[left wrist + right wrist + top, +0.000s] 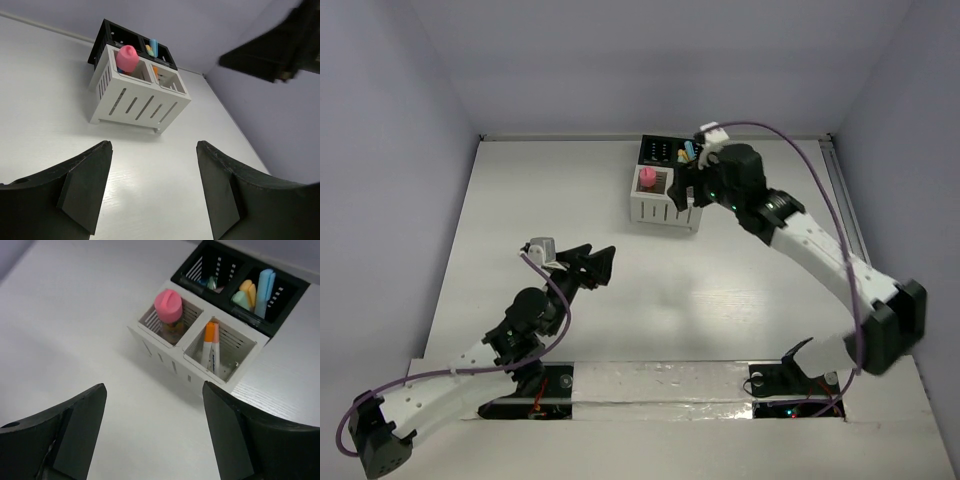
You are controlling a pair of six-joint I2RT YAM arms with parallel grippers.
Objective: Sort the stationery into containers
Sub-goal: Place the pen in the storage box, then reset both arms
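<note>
The organiser is a white slotted box [665, 212] joined to a black box [658, 150] at the table's far middle. A fat pink cylinder [168, 305] stands in the white box's left compartment. Two white sticks with orange caps [211, 335] lean in its right one. The black box [295, 295] holds a blue marker [265, 290], an orange one [246, 290], a green one and more. My right gripper [154, 386] is open and empty, above the white box's front. My left gripper [152, 147] is open and empty over bare table, well in front of the organiser [135, 102].
The table's far wall stands just behind the organiser, and side walls run along both edges. My right arm [820, 250] reaches across the right half of the table. My left arm [520, 320] lies low at the near left.
</note>
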